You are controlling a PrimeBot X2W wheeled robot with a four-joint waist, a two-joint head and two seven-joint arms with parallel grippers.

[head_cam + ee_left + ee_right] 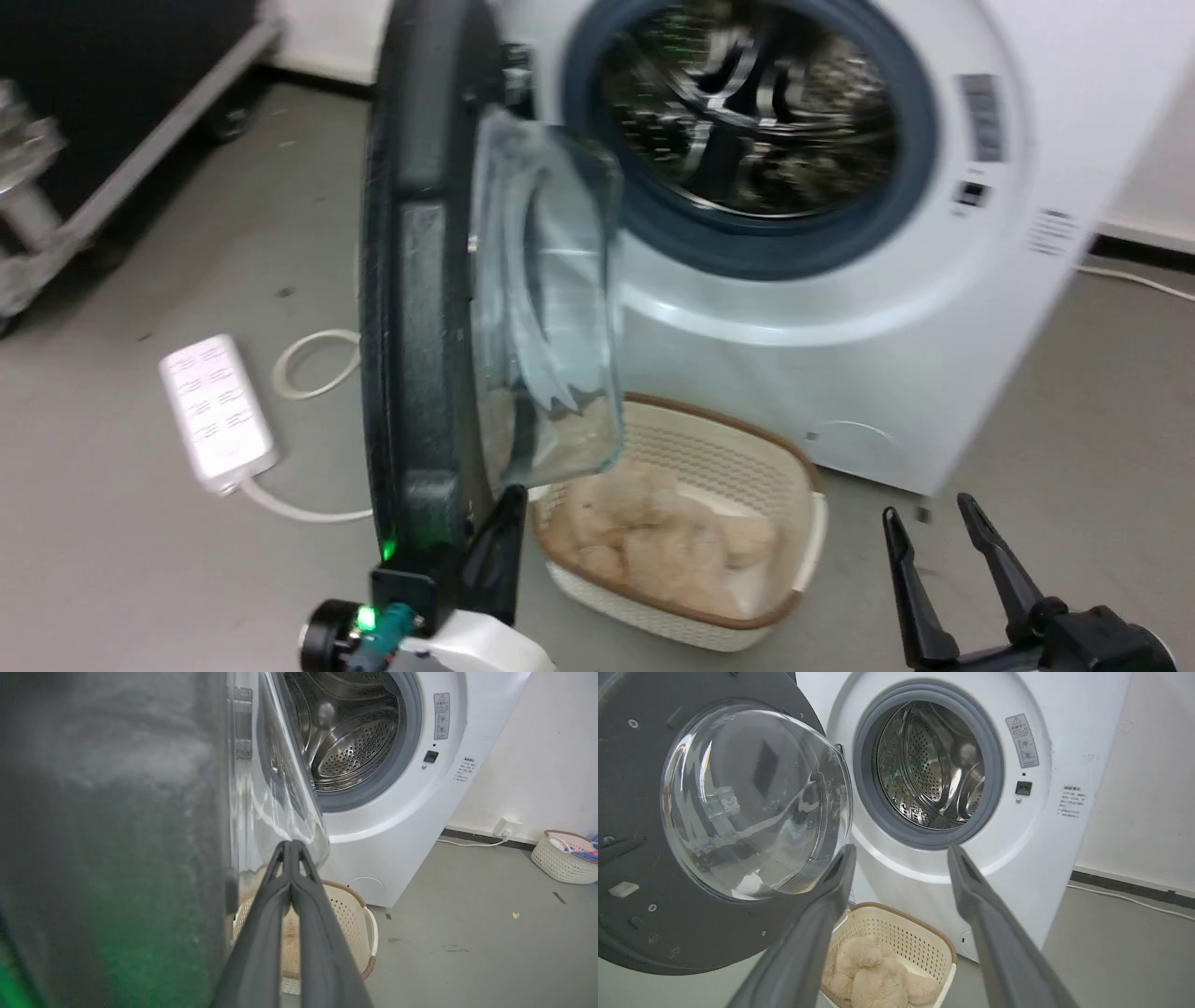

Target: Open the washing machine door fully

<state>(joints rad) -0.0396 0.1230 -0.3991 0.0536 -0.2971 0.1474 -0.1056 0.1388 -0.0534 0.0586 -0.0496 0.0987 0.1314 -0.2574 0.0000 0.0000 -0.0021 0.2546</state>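
Nearest, at lower left, the left gripper (290, 845) has its fingers pressed together on nothing. It sits just right of the door (420, 280), by the near lower rim on the glass side; I cannot tell if they touch. Well to the right, the right gripper (926, 509) is spread and empty. The door stands edge-on, about square to the machine and hinged at the far end, so the remaining swing likely goes leftward, and the left arm is nearer. Farthest is the drum (747, 103).

Slim left gripper (290, 845) of long matte dark-grey fingers (261, 938) with triangular cut-out tips, glossy white forearm shell (481, 649), small green light (367, 616), teal plug (397, 623), round black knob (322, 642), right gripper (928, 509) black, tapering, on a chunky black wrist block (1111, 644)
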